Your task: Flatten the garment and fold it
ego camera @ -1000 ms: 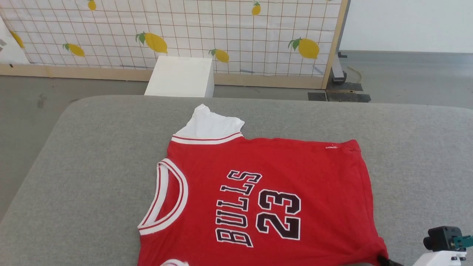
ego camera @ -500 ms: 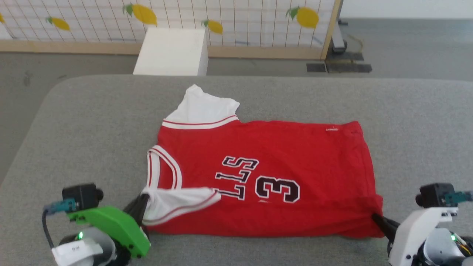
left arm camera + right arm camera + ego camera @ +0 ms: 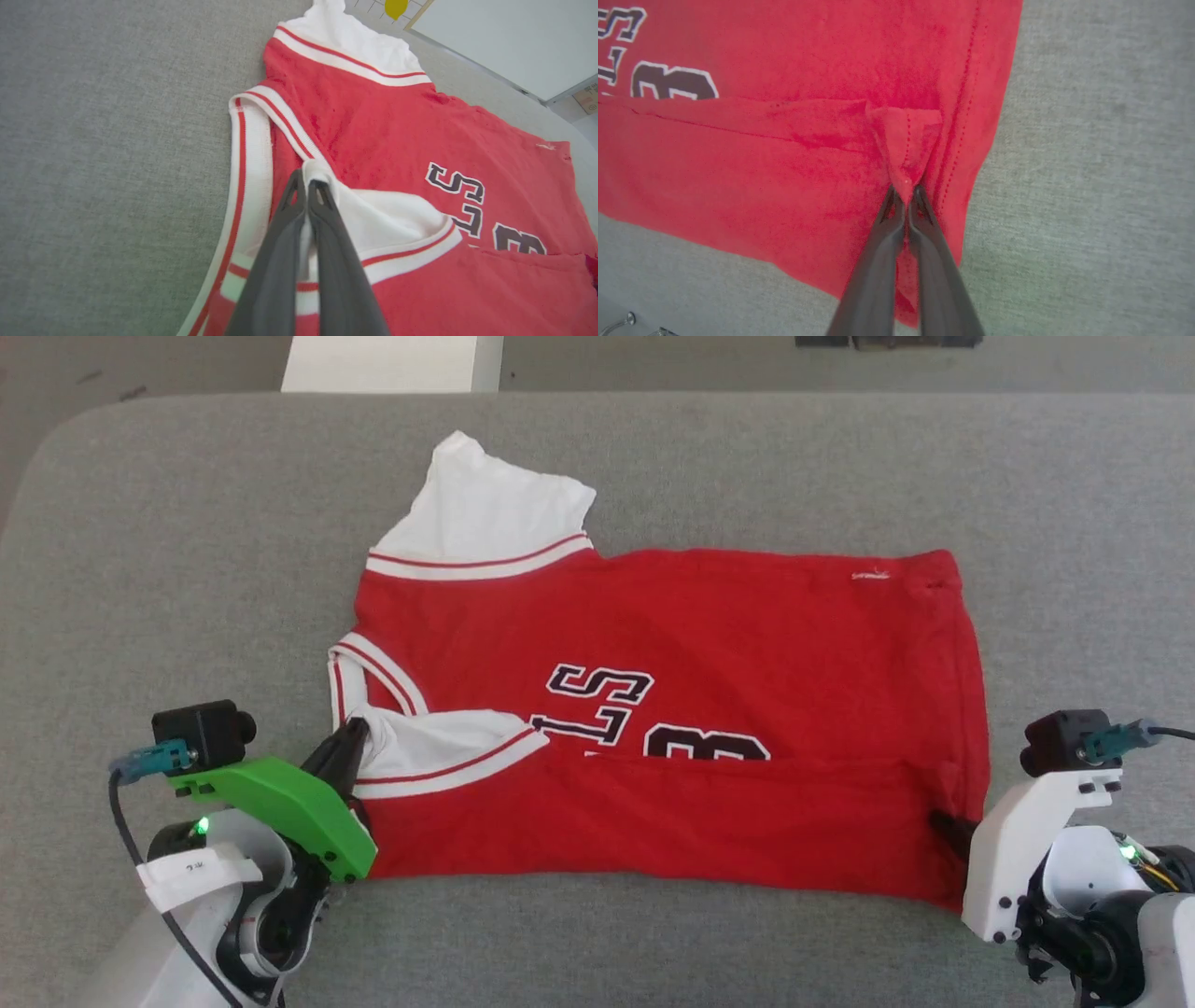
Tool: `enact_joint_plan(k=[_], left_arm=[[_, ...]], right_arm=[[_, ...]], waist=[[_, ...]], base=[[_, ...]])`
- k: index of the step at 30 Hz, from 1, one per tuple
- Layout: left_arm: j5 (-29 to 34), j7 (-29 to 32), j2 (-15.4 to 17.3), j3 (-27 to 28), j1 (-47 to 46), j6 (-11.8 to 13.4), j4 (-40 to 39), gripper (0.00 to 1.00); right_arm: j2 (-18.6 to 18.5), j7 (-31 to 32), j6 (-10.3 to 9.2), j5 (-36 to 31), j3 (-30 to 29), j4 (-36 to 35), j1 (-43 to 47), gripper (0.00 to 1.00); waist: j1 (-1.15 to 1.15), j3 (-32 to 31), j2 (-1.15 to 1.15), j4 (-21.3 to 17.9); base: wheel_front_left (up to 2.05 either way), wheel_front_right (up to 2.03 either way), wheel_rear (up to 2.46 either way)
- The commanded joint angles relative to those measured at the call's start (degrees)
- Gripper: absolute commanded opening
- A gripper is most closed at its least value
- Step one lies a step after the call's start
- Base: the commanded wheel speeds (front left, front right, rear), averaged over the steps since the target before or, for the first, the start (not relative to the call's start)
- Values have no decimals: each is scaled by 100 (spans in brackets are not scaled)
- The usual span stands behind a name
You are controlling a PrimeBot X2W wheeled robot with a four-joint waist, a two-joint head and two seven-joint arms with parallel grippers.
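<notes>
The garment point(image 3: 709, 625), a red jersey with white striped trim, lies sideways on the grey surface, neck to the left and hem to the right. Its near long edge is folded up over the lettering, hiding most of the number. My left gripper point(image 3: 355, 735) is shut on the white shoulder strap at the folded flap's left end; in the left wrist view the gripper point(image 3: 307, 184) pinches white lining of the garment point(image 3: 383, 121). My right gripper point(image 3: 945, 823) is shut on the red hem corner; in the right wrist view the gripper point(image 3: 905, 192) holds a puckered peak of the garment's point(image 3: 738, 154) cloth.
The grey padded surface point(image 3: 187, 523) spreads wide on every side of the jersey. A white box point(image 3: 387, 359) stands on the floor beyond the far edge. Bare grey surface lies to the left and right of the jersey.
The head camera has tilted down. Both grippers have carried the near edge of the jersey away from me, so the fold now covers more of the lettering and number.
</notes>
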Motion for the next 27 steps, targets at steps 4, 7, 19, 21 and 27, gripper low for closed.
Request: enact_joint_plan(k=[4, 7, 19, 21, 27], left_arm=[[85, 74, -51, -74, -184, 28, 417, 0], [21, 86, -115, -75, -201, -3, 576, 52], [631, 520, 524, -326, -23, 708, 22, 100], [694, 961, 703, -456, 101, 1015, -211, 100], [358, 2221, 961, -712, 526, 1622, -1071, 100]], right_arm=[[53, 201, -8, -129, -49, 57, -71, 0], [99, 239, -8, -119, -88, 54, -27, 18], [214, 194, -8, 333, -691, -515, 491, 100], [228, 219, -8, 368, -795, -644, 578, 100], [283, 297, -8, 409, -971, -880, 696, 100]], waist=[[0, 193, 0, 39], [0, 108, 0, 45], [0, -643, 0, 212], [0, -735, 0, 221], [0, -788, 0, 159]], base=[[0, 0, 0], [0, 0, 0], [0, 0, 0], [0, 0, 0], [0, 0, 0]])
